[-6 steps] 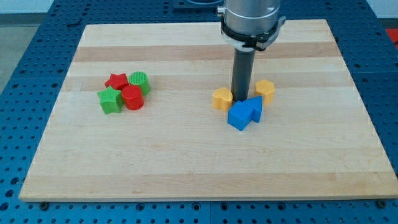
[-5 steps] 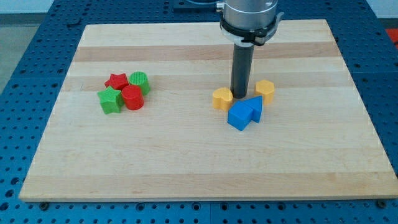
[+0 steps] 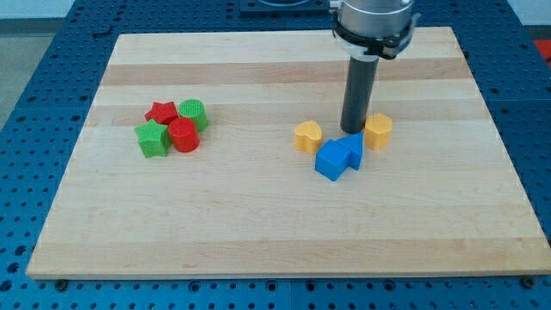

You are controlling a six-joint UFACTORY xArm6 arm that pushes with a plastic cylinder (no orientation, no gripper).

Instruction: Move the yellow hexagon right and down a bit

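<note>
The yellow hexagon [image 3: 378, 130] sits right of the board's middle. My tip [image 3: 354, 131] stands just to its left, touching or nearly touching it, and just above the two blue blocks [image 3: 338, 156]. A second yellow block, heart-like [image 3: 307, 135], lies to the left of my tip, apart from it.
A cluster at the view's left holds a red star [image 3: 161, 112], a green cylinder [image 3: 194, 114], a red cylinder [image 3: 182, 134] and a green star [image 3: 152, 138]. The wooden board [image 3: 275, 232] ends near every side of the view.
My tip has moved right, from beside the heart-like yellow block to the yellow hexagon's left side. The hexagon has shifted right and slightly down.
</note>
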